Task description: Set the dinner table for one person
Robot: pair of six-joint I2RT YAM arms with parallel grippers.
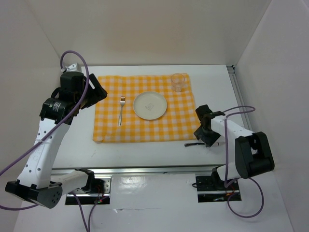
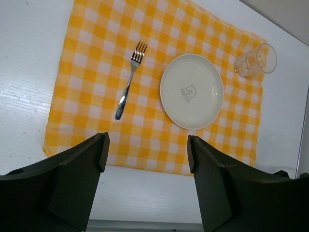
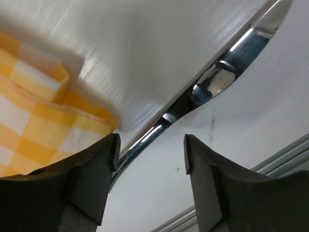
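Though the fork [image 1: 121,110] at nine o'clock of the plate [image 1: 150,105] and the glass [image 1: 178,82] at one are set, we see a utensil [image 3: 212,79] unplaced around five, right gripper [image 3: 149,145] spread around it, left gripper [image 2: 147,145] spread wide, empty.

Top camera is looking down from behind the arms; left wrist is gazing from high, right wrist is skimming the dinner table [image 3: 120,38] close, all sharing the checked cloth [image 1: 145,130].
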